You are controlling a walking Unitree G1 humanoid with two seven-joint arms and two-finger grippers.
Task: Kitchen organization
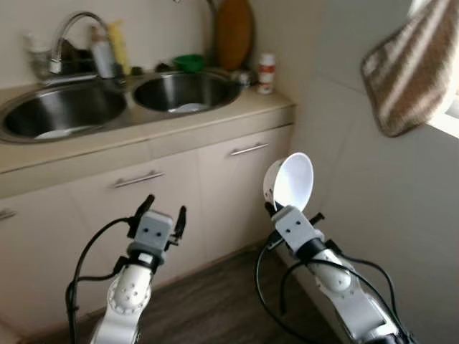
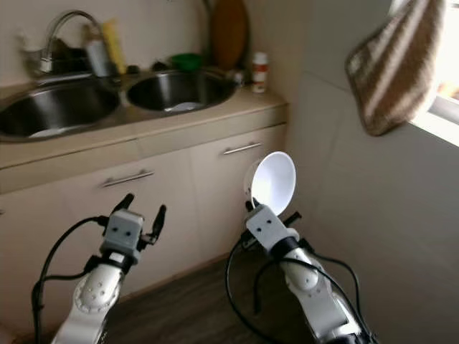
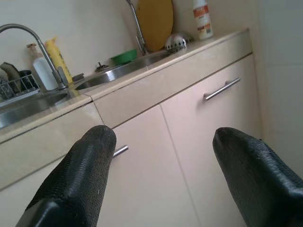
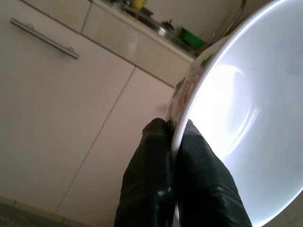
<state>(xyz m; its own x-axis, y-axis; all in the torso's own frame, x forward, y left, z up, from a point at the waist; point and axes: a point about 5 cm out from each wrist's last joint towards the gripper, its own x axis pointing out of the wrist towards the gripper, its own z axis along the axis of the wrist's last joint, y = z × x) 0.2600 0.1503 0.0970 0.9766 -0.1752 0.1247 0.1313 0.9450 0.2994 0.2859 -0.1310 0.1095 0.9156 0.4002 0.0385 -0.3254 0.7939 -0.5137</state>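
Beige kitchen cabinets ran under a counter (image 1: 215, 118) with a double sink, and the robot stood facing them near the room's corner. Its task thing at that moment was a white bowl (image 1: 294, 180), held up in the air in front of the right-hand cabinet door, below the counter's front edge and well apart from it. The right gripper (image 1: 275, 208) had its two black fingers (image 4: 156, 156) pinched on the bowl's rim, one on each face, with the bowl standing on edge and its hollow turned toward the side wall. A floral pattern showed faintly on its outer face. The left gripper (image 1: 163, 210) hung level with it before the left door, fingers spread wide and holding nothing.

Outward from there, the right basin (image 1: 185, 92) sat near the counter's right end, the left basin (image 1: 61, 111) beside it, with a tap (image 1: 72, 32), bottles, a green dish (image 1: 189, 62) and a wooden board (image 1: 234, 32) along the back edge. A striped towel (image 1: 409, 64) hung high on the side wall.

The step in hand looked like carrying the bowl to its place. Next would likely call for lifting it above the counter edge, and levelling it before release.
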